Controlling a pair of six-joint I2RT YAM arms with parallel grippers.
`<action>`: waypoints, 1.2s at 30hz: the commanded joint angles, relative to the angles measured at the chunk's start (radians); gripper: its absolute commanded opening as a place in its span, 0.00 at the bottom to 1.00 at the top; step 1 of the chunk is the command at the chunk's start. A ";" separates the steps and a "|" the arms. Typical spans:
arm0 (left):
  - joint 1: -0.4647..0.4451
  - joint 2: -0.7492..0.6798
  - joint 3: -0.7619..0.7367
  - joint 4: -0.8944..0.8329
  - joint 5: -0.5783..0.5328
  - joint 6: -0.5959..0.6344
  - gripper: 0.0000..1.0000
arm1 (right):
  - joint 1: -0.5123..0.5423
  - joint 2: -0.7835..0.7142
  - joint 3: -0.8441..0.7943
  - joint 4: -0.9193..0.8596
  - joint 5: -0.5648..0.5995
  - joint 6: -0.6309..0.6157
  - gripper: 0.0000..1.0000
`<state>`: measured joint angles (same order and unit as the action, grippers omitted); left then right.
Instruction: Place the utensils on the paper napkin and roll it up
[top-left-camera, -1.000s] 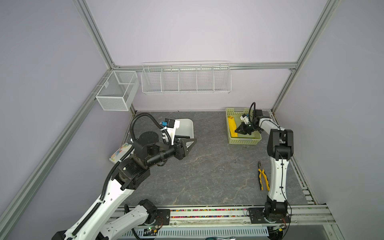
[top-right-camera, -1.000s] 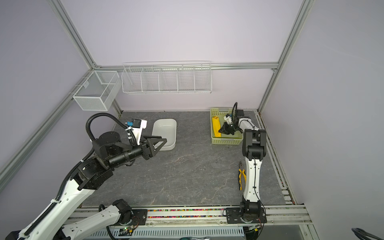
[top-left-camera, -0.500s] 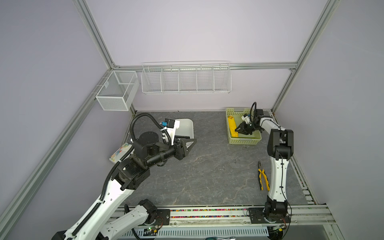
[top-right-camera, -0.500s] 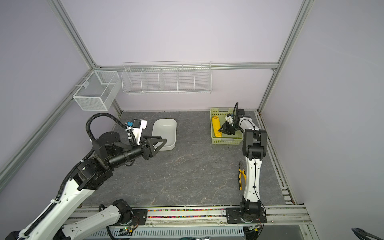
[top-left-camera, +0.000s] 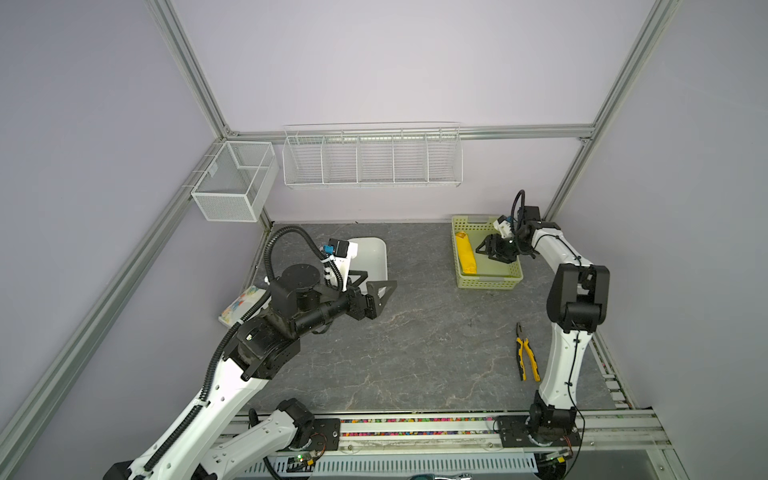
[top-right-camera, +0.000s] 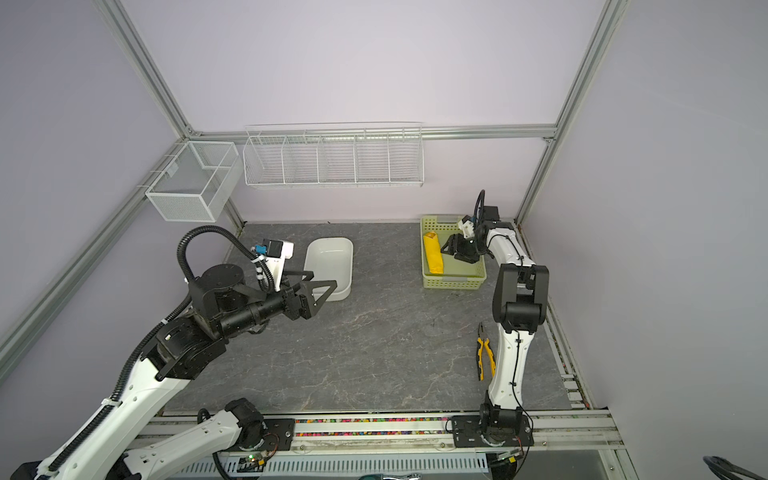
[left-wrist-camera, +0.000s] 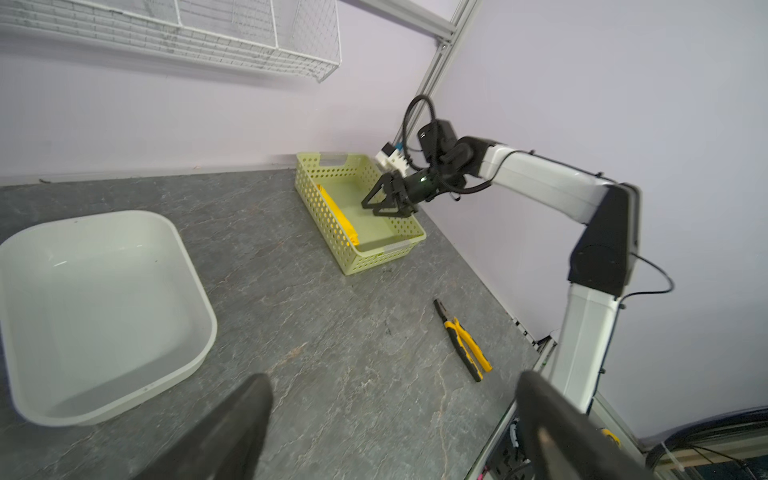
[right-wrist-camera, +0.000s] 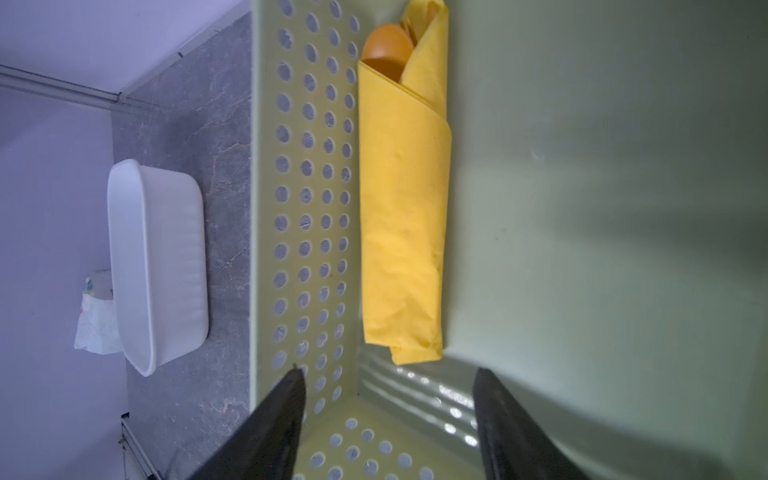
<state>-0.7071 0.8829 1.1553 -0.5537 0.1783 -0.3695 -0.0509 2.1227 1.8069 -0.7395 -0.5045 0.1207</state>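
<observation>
The paper napkin (right-wrist-camera: 403, 216) is a yellow roll lying in a pale green perforated basket (right-wrist-camera: 307, 208) along one long wall. The utensils are wrapped inside it, and only an orange spoon bowl (right-wrist-camera: 384, 48) pokes out of one end. Both top views show the roll (top-left-camera: 466, 257) (top-right-camera: 433, 257) at the back right. My right gripper (top-left-camera: 484, 248) (right-wrist-camera: 386, 374) hangs open inside the basket just beside the roll, holding nothing. My left gripper (top-left-camera: 380, 279) (left-wrist-camera: 395, 378) is open and empty above the table, by the white tub (top-left-camera: 376, 257).
Yellow-and-black pliers (top-left-camera: 527, 357) lie on the grey table near the right arm's base. A white printed packet (top-left-camera: 243, 303) sits at the left edge behind the left arm. A wire shelf (top-left-camera: 372, 160) hangs on the back wall and a mesh box (top-left-camera: 232, 183) on the left wall.
My right gripper's jaws have spread apart in the basket, and the roll lies free of them. The left jaws stand wider than before. The right arm has drawn away from the roll; the left arm has hardly shifted.
</observation>
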 joint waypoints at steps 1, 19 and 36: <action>0.005 0.006 -0.014 -0.051 -0.083 0.041 0.99 | -0.006 -0.114 -0.078 -0.008 0.053 -0.023 0.81; 0.015 0.007 -0.290 0.069 -0.604 0.126 0.99 | -0.005 -0.669 -0.725 0.339 0.300 -0.038 0.88; 0.207 0.213 -0.632 0.771 -0.796 0.410 0.99 | -0.004 -0.803 -1.241 0.943 0.569 -0.085 0.88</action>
<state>-0.5381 1.0515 0.5632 -0.0200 -0.5877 -0.0563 -0.0509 1.3197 0.5934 0.0025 0.0086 0.0547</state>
